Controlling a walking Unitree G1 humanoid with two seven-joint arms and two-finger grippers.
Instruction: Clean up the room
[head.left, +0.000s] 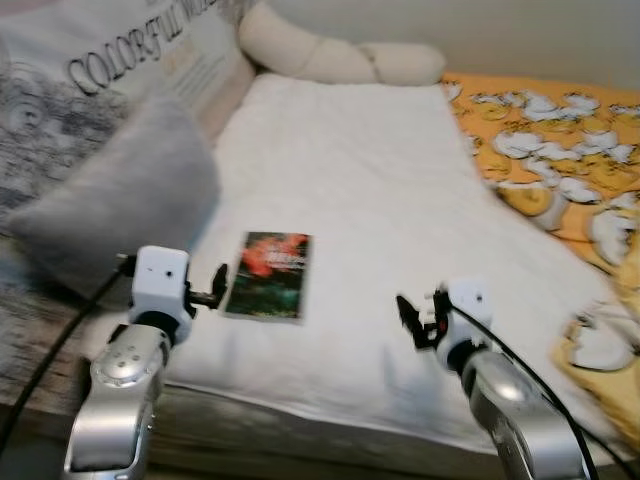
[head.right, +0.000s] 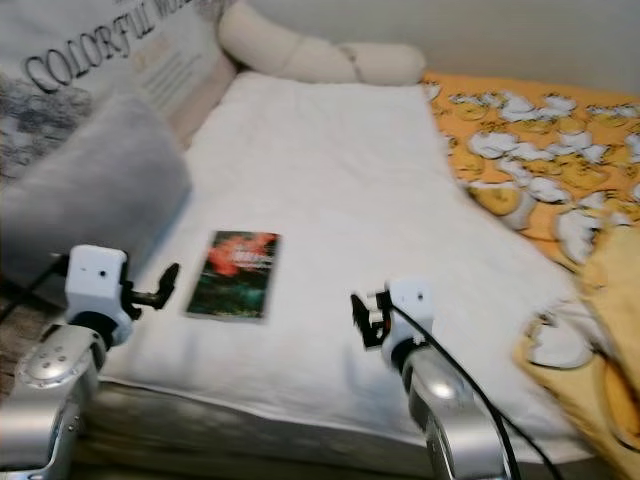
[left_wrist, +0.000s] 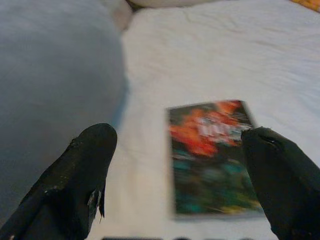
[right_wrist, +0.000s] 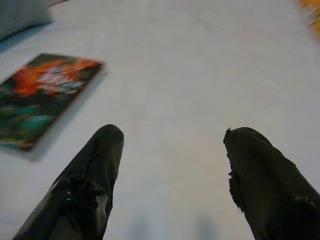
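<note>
With both the left gripper (left_wrist: 175, 170) and right gripper (right_wrist: 172, 170) spread wide and empty, the flat book (head.left: 270, 275) may slide on the soft white sheet (head.left: 380, 200) instead of lifting

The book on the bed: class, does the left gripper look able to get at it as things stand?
Probably yes. The left gripper is open and hangs just beside the book, which lies flat on the white sheet with nothing between them. The grey pillow sits off to the side.
</note>
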